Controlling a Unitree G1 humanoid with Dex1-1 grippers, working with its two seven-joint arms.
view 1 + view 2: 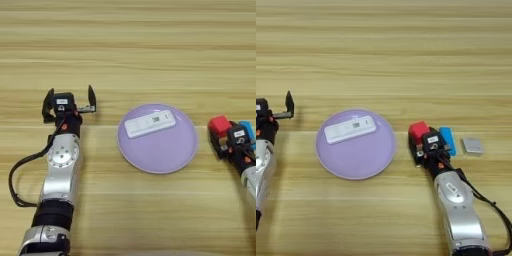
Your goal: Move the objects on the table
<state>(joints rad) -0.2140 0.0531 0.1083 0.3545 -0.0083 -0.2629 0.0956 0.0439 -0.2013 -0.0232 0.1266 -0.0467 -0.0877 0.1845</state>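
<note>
My right gripper (421, 145) sits on the table (386, 50) just right of the plate (356, 145), with the red cube (417, 130) at its tip; the cube seems to rest between my fingers, but whether they press on it or only flank it I cannot tell. A small blue block (447, 140) lies right beside the gripper, touching or nearly so, and a little grey square (472, 145) lies a bit further right. The white bar (150, 123) lies tilted on the far half of the plate. My left gripper (69, 104) rests well to the left of the plate, its two fingers spread wide apart and holding nothing.
</note>
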